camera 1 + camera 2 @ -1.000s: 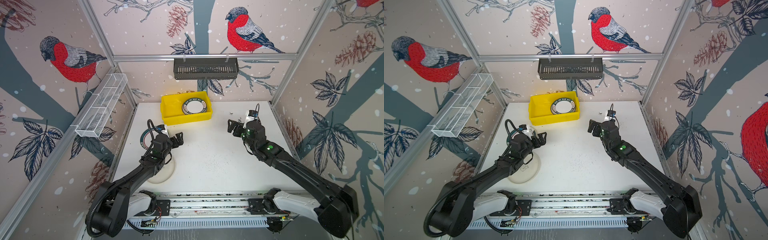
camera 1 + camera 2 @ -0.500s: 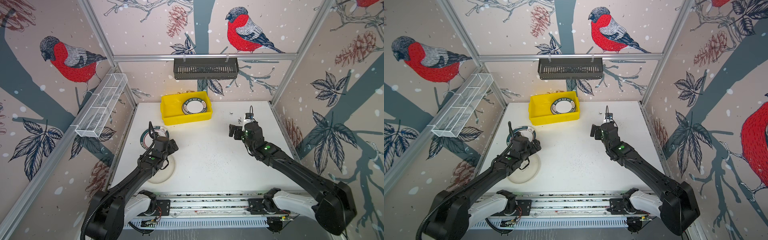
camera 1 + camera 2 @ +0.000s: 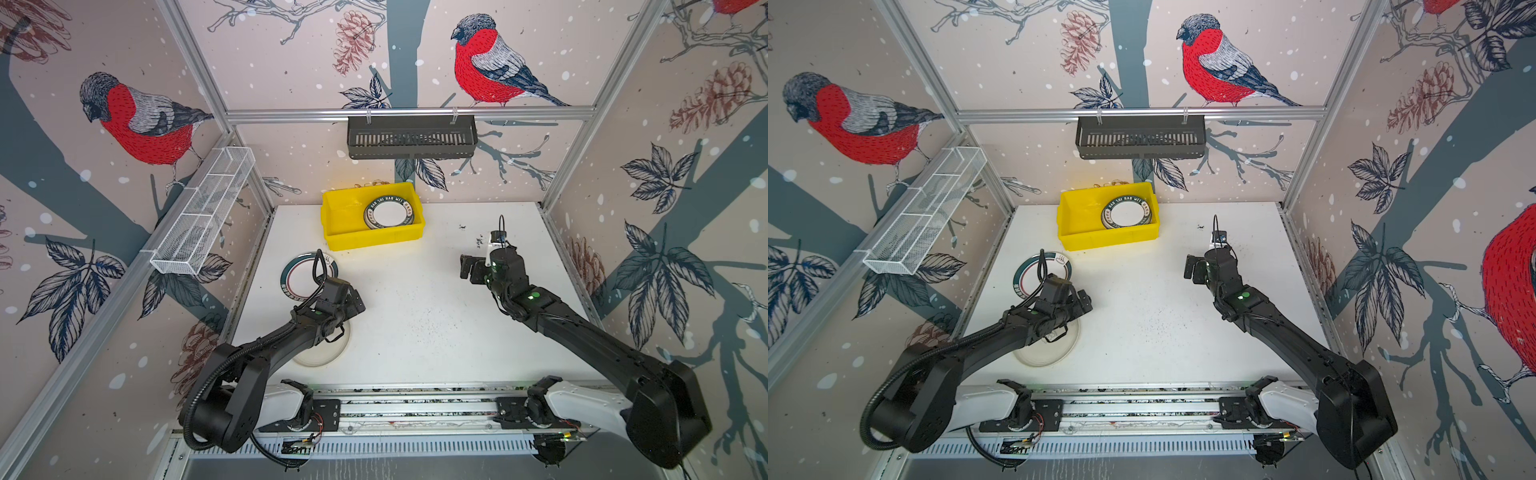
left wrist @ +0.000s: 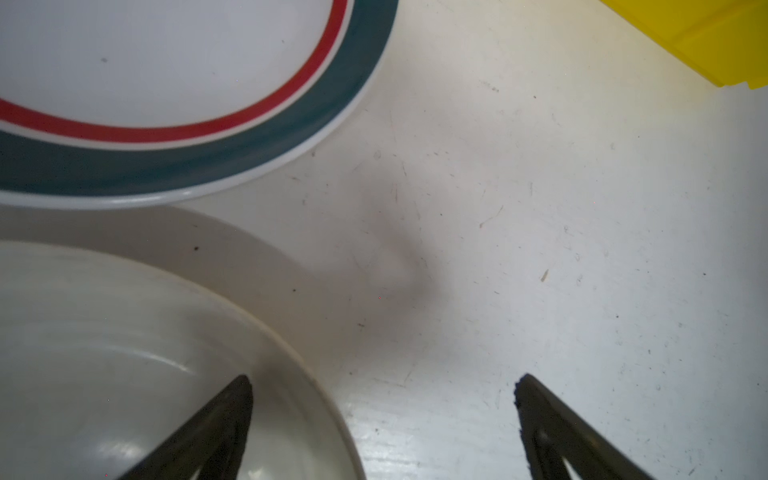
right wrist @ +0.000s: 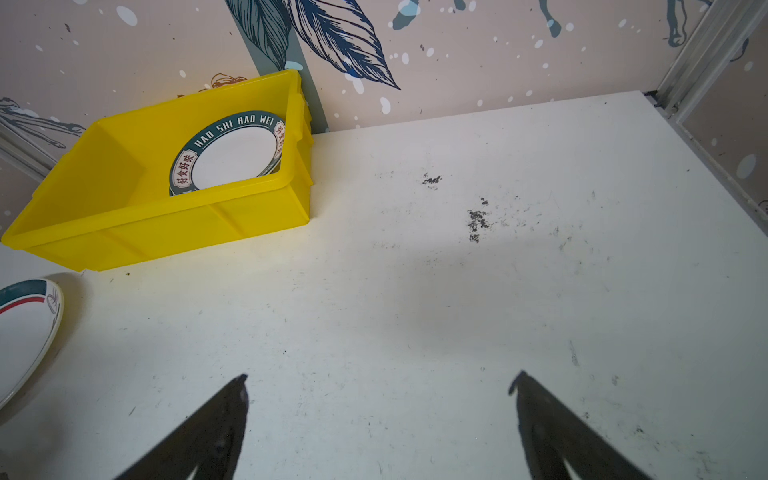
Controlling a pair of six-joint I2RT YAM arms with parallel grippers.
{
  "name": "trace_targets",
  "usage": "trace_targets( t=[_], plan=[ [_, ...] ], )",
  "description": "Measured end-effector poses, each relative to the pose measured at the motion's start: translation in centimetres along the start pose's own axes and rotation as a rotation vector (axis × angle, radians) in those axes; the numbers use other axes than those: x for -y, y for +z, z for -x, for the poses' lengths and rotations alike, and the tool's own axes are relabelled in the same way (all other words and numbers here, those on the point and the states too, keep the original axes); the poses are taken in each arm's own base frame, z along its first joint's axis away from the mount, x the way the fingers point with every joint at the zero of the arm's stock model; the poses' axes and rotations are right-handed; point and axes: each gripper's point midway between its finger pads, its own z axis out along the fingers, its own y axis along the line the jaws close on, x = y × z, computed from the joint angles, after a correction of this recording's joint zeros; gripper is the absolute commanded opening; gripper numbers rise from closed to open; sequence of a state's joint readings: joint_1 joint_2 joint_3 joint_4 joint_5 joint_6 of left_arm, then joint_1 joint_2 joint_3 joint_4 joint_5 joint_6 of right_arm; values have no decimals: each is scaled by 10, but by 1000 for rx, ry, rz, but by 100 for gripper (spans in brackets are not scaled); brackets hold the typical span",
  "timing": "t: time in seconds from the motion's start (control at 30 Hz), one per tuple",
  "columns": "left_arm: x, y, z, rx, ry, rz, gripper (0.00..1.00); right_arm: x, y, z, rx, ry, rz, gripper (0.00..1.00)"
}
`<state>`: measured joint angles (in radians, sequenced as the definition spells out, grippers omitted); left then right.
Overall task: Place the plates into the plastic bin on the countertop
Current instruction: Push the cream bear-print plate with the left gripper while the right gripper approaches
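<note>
Straddling cream plate (image 4: 124,353) rim, left fingers (image 4: 224,419) spread

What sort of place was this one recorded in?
Probably a staged robot test booth, not a real kitchen: aluminium frame rails, bird-print wallpaper on every wall, and a small white countertop with a yellow plastic bin.

The plastic bin (image 3: 372,239) is bright yellow. The lettered plate (image 3: 390,214) in it is white in the middle, and its dark green rim carries white letters and pale patches with red characters. The countertop (image 3: 415,316) is white with small black specks. On it, the striped plate (image 3: 299,274) is white with a wide dark green band and a thin red line, and the cream plate (image 3: 326,351) is plain. The walls (image 3: 299,158) are pale pink with red-breasted grey birds, dark blue leaves and white dots.
</note>
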<state>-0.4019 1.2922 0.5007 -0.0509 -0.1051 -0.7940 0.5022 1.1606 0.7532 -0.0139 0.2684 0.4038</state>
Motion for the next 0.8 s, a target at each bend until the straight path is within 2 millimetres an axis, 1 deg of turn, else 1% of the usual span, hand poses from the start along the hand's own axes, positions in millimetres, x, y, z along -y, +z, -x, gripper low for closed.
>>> trace_targets(
  t=[0.1, 0.2, 0.3, 0.33, 0.4, 0.5, 0.6, 0.8],
  plan=[
    [15, 4, -5, -14, 21, -28, 98, 2, 1, -2, -4, 15, -4, 99],
    [41, 5, -10, -41, 55, -77, 98, 4, 2, -2, -6, 18, -5, 99],
    [70, 7, -9, -49, 84, -127, 98, 6, 4, -3, -12, 24, -6, 99],
    [80, 9, -10, -56, 92, -148, 98, 7, 6, -4, -16, 27, -8, 100],
    [93, 15, -12, -66, 106, -171, 98, 9, 7, -6, -25, 30, -12, 99],
    [109, 26, -21, -97, 126, -201, 98, 13, 7, -6, -26, 54, -21, 99],
    [131, 35, -28, -120, 142, -249, 98, 18, 4, -5, -24, 59, -29, 99],
    [188, 47, -34, -154, 171, -387, 98, 32, -7, -2, 3, 106, -49, 99]
  ],
)
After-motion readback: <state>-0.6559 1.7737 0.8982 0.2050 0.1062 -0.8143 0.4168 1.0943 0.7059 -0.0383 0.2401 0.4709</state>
